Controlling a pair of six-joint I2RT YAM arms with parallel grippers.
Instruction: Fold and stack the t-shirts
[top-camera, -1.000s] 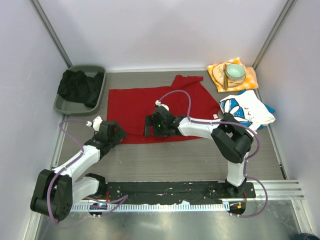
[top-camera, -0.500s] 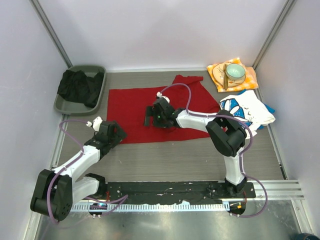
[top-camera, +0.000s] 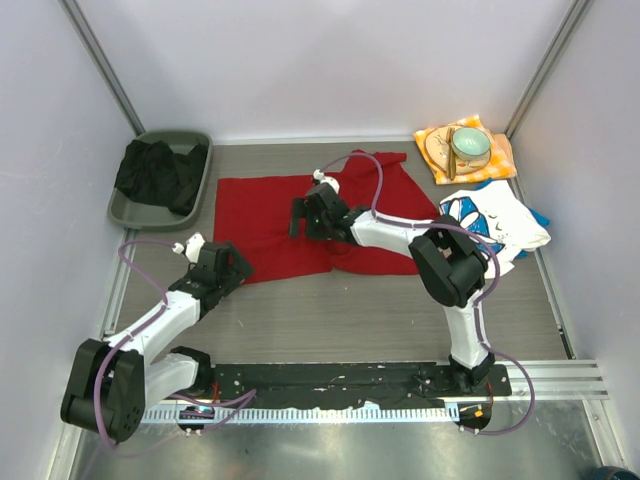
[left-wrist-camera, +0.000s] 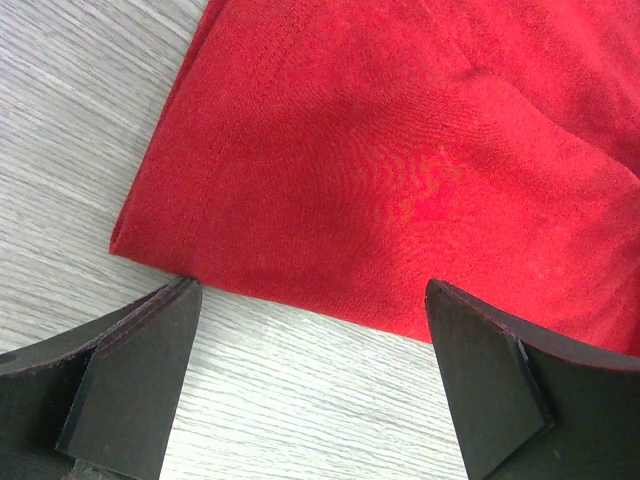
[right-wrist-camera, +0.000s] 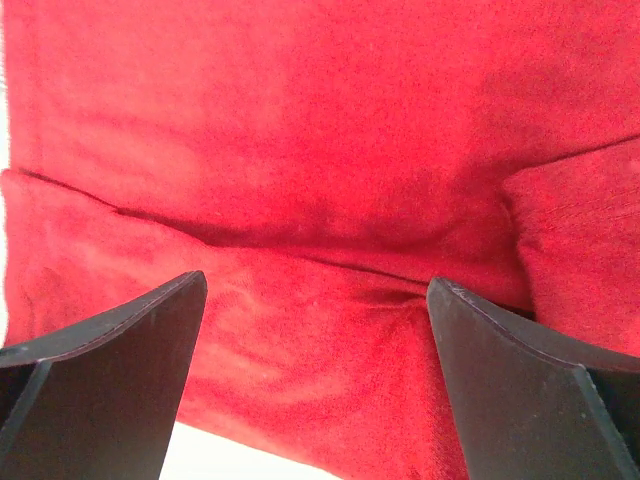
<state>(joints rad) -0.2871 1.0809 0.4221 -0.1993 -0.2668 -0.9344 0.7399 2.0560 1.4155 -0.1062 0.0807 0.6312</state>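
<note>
Hovering over the red tee (top-camera: 255, 210), spread on the counter (top-camera: 350, 310) and barely folded, the right claw (top-camera: 297, 215) gaped empty, the left claw (top-camera: 237, 267) likewise at its near corner; the white tee (top-camera: 490, 222) lay crumpled aside, nothing stacked

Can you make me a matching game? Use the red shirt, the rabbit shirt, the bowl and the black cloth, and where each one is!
Things:
1. red t-shirt
2. rabbit t-shirt
3. bowl
4. black cloth

Places:
A. in the grey tray
B. spread out in the middle
C. on the orange cloth
D. bunched up at the right side

Pairs: 1-B, 2-D, 3-C, 4-A
</note>
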